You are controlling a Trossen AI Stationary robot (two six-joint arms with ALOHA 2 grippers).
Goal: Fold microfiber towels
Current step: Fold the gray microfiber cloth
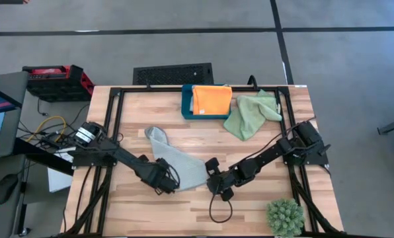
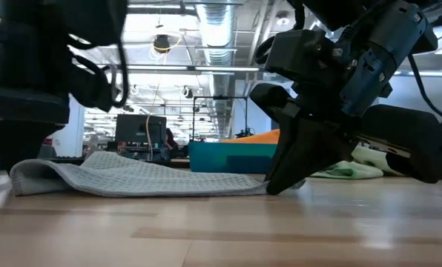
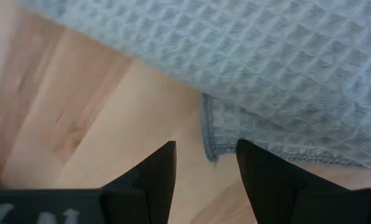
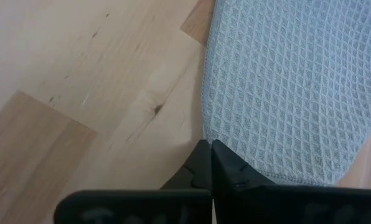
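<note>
A pale blue-grey waffle towel point(image 1: 174, 158) lies spread on the wooden table point(image 1: 118, 211), one end bunched at the far left point(image 1: 154, 134). My right gripper point(image 4: 209, 144) is shut at the towel's near right edge, its tips down at the tabletop point(image 2: 276, 185). My left gripper point(image 3: 204, 146) hangs open over the towel's near left corner point(image 3: 211, 149), pointing down and touching nothing; there one layer lies over another. An orange towel point(image 1: 211, 100) rests on a teal box point(image 1: 187, 109). A light green towel point(image 1: 253, 114) lies crumpled beside the box. My right gripper pinches the blue-grey towel's hemmed edge point(image 4: 205, 132) between its two shut fingers, near the near right corner. The fingers slant down from the table's right side. The towel lies slack on the table, its edge low at the fingertips point(image 2: 264, 182).
A spiky green plant ball point(image 1: 285, 217) sits at the near right corner. A black cable loop point(image 1: 217, 211) hangs below the right gripper. Bare wood lies along the near edge and at the left. A red and black case point(image 1: 55, 80) stands off the table at the far left.
</note>
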